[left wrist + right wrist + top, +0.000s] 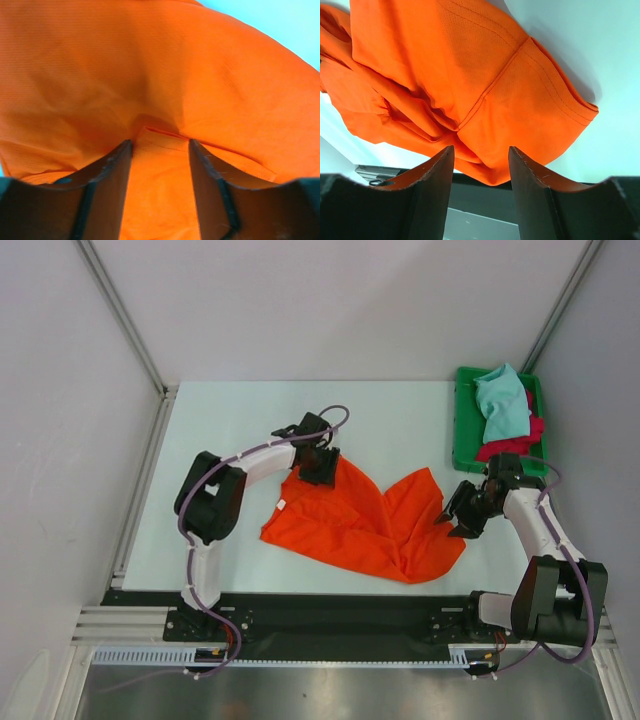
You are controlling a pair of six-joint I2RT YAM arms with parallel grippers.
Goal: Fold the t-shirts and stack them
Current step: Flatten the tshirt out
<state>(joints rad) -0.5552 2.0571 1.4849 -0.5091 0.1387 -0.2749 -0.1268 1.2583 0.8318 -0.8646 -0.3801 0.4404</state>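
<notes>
The bright orange t-shirt [360, 522] lies crumpled and partly spread on the table's middle. My left gripper [320, 466] is open at the shirt's far left corner. In the left wrist view its fingers [112, 170] stand apart with orange cloth [160, 75] under and between them [160, 146]. My right gripper [456, 518] is open at the shirt's right edge. In the right wrist view [481, 151] a hemmed sleeve [530, 95] hangs just beyond the tips, not pinched. The light teal shirt [502, 405] and the crimson red shirt [516, 444] lie heaped in the tray.
The green plastic tray [463, 430] stands at the table's far right, close behind my right arm. Grey walls and metal frame rails enclose the table on three sides. The black base rail [330, 615] runs along the near edge.
</notes>
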